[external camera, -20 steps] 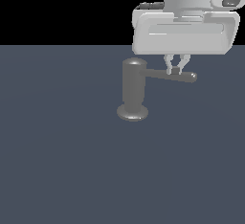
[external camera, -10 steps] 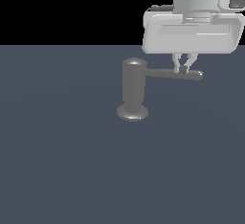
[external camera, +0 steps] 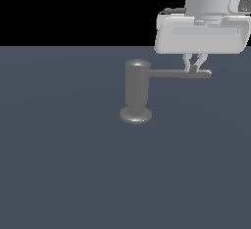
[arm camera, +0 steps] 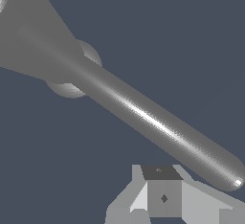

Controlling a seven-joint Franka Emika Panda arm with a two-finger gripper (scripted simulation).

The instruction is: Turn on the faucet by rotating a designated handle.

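Note:
The faucet [external camera: 136,93] is an upright grey cylinder on a flared round base, standing mid-scene on the dark floor. Its handle [external camera: 179,74], a thin grey rod, sticks out from near the top toward the exterior view's right. My gripper [external camera: 194,66] hangs just over the rod near its outer end, fingers close together and shut, with nothing between them. In the wrist view the handle [arm camera: 158,125] runs diagonally from the faucet [arm camera: 33,41], and the gripper [arm camera: 162,189] sits beside the rod's rounded tip, not around it.
A flat dark grey floor [external camera: 63,164] spreads around the faucet. The white hand and arm body [external camera: 203,32] looms above the handle's outer end. No other objects show.
My gripper has shifted toward the exterior view's right along the handle, closer to its tip. The rod's tip now shows slightly further right too. The faucet body has stayed put.

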